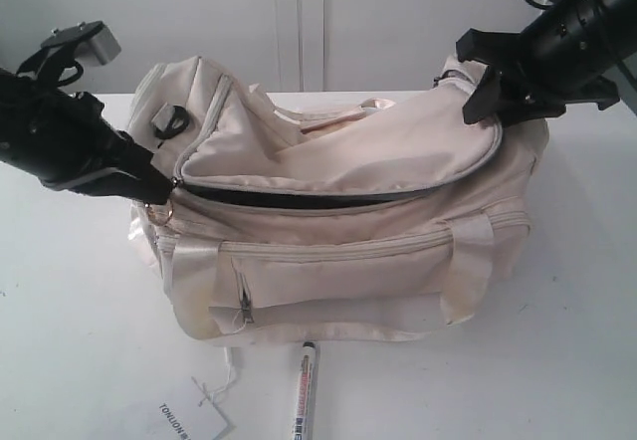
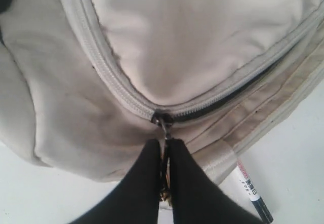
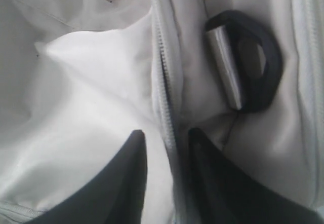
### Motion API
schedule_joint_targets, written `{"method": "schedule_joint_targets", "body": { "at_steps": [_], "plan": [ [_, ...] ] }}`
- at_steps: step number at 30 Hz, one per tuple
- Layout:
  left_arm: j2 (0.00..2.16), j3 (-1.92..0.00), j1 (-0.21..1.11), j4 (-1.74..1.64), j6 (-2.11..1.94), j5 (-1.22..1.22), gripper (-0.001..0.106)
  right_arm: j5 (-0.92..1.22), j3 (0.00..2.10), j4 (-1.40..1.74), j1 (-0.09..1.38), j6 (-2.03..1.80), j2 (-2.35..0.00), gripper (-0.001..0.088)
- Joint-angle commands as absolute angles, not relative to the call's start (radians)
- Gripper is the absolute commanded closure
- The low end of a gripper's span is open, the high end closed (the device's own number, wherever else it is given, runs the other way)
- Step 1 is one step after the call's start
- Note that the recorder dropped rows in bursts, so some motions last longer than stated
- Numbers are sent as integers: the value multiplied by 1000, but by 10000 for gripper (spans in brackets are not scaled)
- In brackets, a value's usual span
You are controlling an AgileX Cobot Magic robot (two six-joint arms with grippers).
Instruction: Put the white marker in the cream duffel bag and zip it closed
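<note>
The cream duffel bag (image 1: pixel 348 251) lies on the white table, its top zip gaping in a dark slit along the front. My left gripper (image 1: pixel 164 196) is at the bag's left end, shut on the zip pull (image 2: pixel 164 127) at the slider; the fingertips (image 2: pixel 152 150) pinch it tight. My right gripper (image 1: pixel 488 97) is at the bag's right end, open, its jaws astride the zip seam (image 3: pixel 164 97) on the fabric (image 3: pixel 91 82). On the table in front of the bag lies the white marker (image 1: pixel 305 395), black cap towards the bag; the left wrist view also shows the marker (image 2: pixel 251 189).
A white paper tag (image 1: pixel 189 420) on a string lies at the table's front edge, left of the marker. A black strap ring (image 3: pixel 248 67) sits beside the right jaws; another one (image 1: pixel 171 119) is on the bag's left end. A wall stands close behind.
</note>
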State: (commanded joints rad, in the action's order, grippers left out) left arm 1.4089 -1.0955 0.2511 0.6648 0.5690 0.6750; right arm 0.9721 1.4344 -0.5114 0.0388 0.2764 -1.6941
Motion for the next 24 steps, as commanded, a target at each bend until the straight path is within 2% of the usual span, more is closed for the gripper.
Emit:
{"method": "schedule_joint_targets", "body": {
  "at_steps": [7,12,24],
  "plan": [
    [1407,-1106,251,668,586,673,1053,949,1475,-457,39,319,-1606,493],
    [1407,-1106,251,669,669,668,1053,976,1475,-549,51,482,-1598,494],
    [1407,-1106,251,671,704,624,1053,1025,1475,-634,262,834,-1598,494]
  ]
}}
